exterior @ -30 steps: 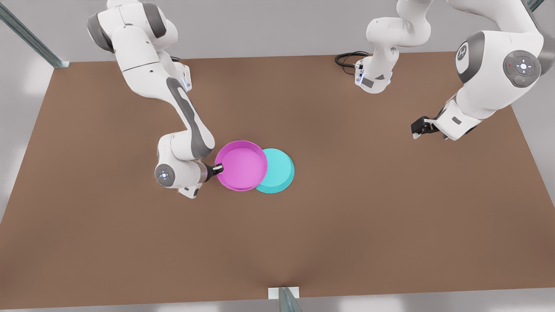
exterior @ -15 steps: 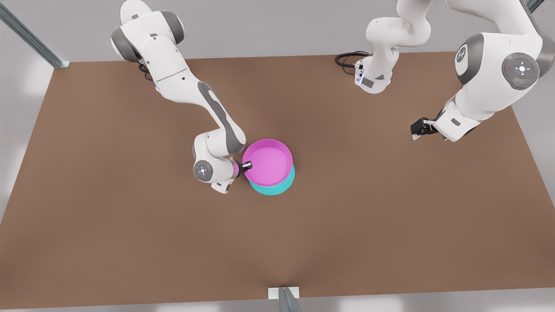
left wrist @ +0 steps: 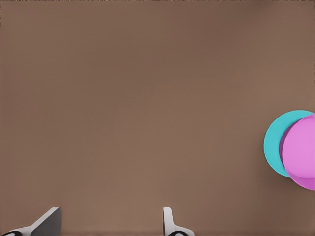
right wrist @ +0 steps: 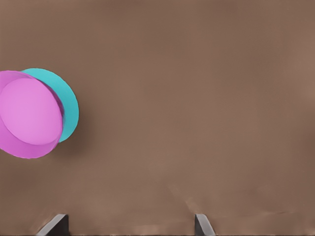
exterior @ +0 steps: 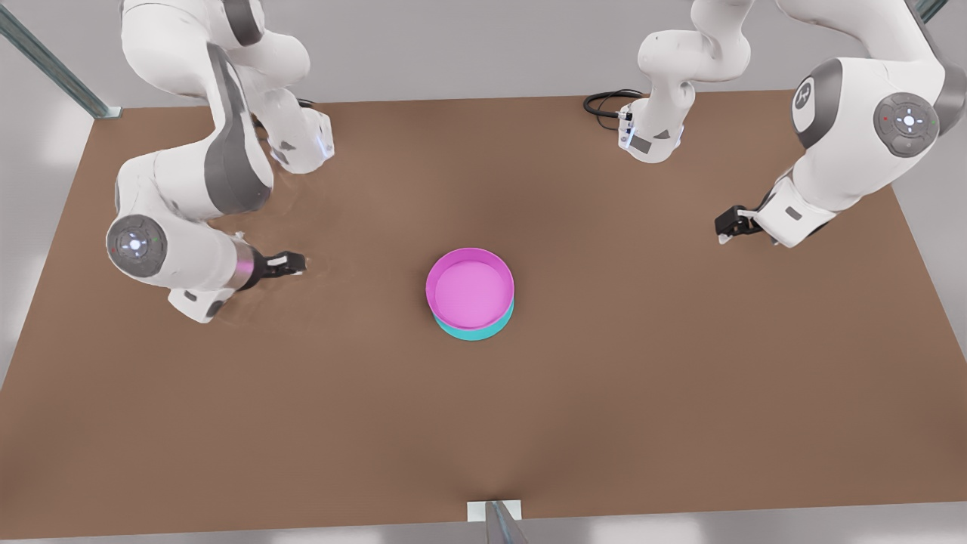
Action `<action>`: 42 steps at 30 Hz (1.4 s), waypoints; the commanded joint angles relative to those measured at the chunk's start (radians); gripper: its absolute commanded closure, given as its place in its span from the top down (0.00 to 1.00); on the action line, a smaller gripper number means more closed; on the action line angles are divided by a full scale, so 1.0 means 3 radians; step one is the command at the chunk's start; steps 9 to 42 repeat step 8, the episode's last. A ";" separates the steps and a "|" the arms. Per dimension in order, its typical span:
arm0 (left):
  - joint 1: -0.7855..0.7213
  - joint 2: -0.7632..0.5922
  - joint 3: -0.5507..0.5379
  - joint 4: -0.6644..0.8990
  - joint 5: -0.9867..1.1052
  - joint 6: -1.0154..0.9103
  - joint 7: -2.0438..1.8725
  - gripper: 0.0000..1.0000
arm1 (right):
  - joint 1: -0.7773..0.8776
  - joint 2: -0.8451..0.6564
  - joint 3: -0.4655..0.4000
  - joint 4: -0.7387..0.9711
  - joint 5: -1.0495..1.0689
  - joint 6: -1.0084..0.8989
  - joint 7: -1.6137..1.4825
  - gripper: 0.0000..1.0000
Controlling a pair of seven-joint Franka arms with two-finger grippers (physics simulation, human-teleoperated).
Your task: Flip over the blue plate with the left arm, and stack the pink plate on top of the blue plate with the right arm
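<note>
Brown tabletop (exterior: 604,393) fills the scene, seen from above in the front view. At its middle the pink plate (exterior: 469,288) sits rim-up on top of the blue plate (exterior: 474,330), whose turquoise edge peeks out along the near side. The stack looks slightly offset, though how squarely the two rims meet is hard to judge from this angle.

The right gripper (exterior: 285,263) hangs low over the table on the front view's left, well apart from the plates, fingers spread and holding nothing. The left gripper (exterior: 731,224) waits on the front view's right, also well away, its fingers parted and empty. In the left wrist view the pink plate (left wrist: 300,152) overlaps the blue plate (left wrist: 275,142) at the right edge, with one fingertip (left wrist: 168,221) showing wide of its partner. In the right wrist view the pink plate (right wrist: 30,114) covers most of the blue plate (right wrist: 69,105).

Judging by how things lie, the stacking appears done. The main risk now is a nudge: an arm sweeping low across the centre could slide the upper plate off.

A coiled black cable (exterior: 604,102) lies by the far arm base, and metal frame posts (exterior: 53,68) stand at the edges. Nothing sits between the grippers and the plates.
</note>
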 commanded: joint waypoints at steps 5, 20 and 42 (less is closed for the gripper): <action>0.0000 -0.0006 0.0003 0.0010 0.0000 -0.0015 -0.0002 1.00 | -0.0140 0.0007 0.0015 0.0252 -0.0111 0.0058 -0.0170 1.00; 0.0000 -0.0006 0.0003 0.0010 0.0000 -0.0020 -0.0002 1.00 | -0.0109 0.0109 0.0051 0.0258 -0.0208 0.0314 -0.0170 1.00; 0.0000 -0.0006 0.0003 0.0010 0.0000 -0.0020 -0.0002 1.00 | -0.0109 0.0109 0.0051 0.0258 -0.0208 0.0314 -0.0170 1.00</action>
